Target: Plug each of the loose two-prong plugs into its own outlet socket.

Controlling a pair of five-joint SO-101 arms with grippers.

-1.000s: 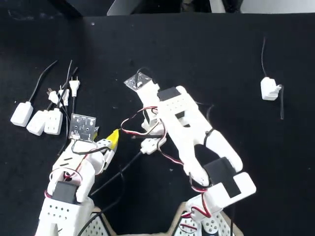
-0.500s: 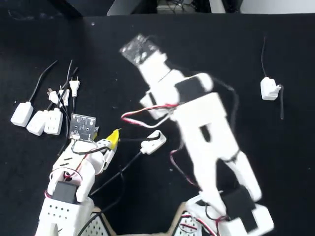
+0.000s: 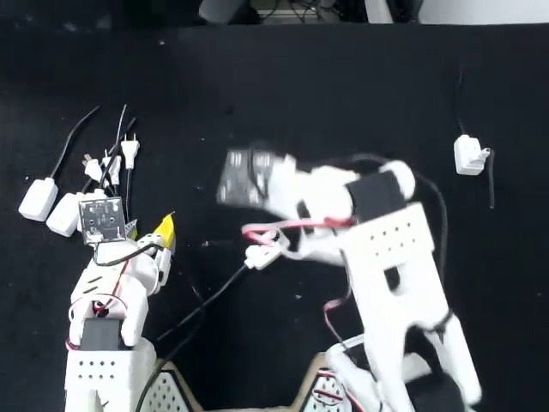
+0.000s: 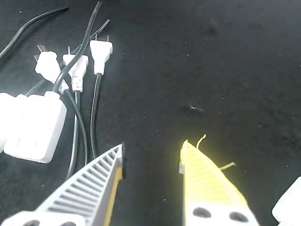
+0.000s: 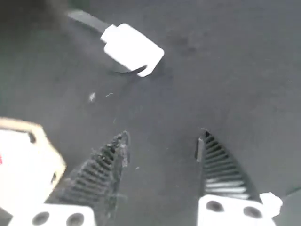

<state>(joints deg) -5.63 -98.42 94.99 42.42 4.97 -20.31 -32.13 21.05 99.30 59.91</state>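
Left gripper hangs released, fingers spread, near three loose plugs and white sockets at the high view's left. Right gripper, likewise spread and empty, faces a white corded block; the high view places a lone socket far right.

Matt black cloth covers the table; plugs of smooth white plastic, metal prongs; left gripper fingers ribbed plastic.

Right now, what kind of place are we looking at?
Probably a robot test bench or lab, not a home: two white robot arms stand at a black-covered table, with loose two-prong plugs and white outlet sockets laid out for practice.
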